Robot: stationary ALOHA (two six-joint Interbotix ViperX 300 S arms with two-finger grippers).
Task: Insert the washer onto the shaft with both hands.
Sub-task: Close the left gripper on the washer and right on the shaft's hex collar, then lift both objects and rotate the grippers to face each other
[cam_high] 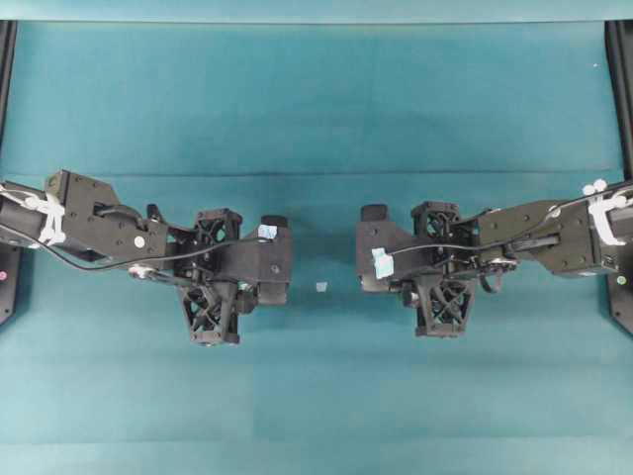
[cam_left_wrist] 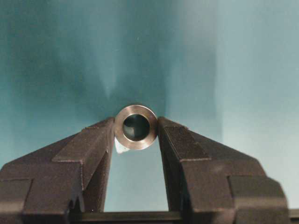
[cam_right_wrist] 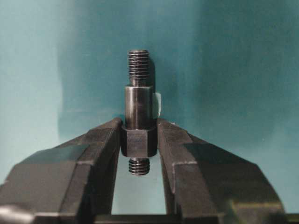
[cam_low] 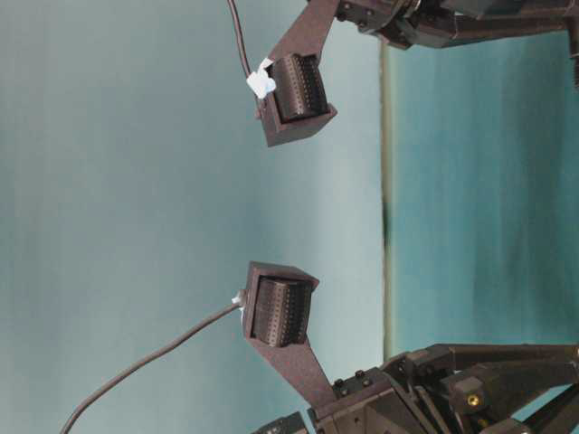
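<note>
In the left wrist view my left gripper (cam_left_wrist: 136, 131) is shut on the washer (cam_left_wrist: 136, 127), a silvery ring held by its rim at the fingertips, its dark hole facing the camera. The right wrist view shows my right gripper (cam_right_wrist: 139, 136) shut on the shaft (cam_right_wrist: 138, 112), a dark stepped pin clamped at its hex collar, with threaded ends sticking out above and below the fingers. Seen from overhead, the left gripper (cam_high: 216, 269) and right gripper (cam_high: 440, 262) face each other about a third of the mat's width apart. Their bodies hide both parts there.
A small pale tape scrap (cam_high: 320, 287) lies on the teal mat (cam_high: 316, 119) between the two grippers. It also peeks out behind the washer and behind the shaft. Black frame posts (cam_high: 621, 89) stand at the left and right edges.
</note>
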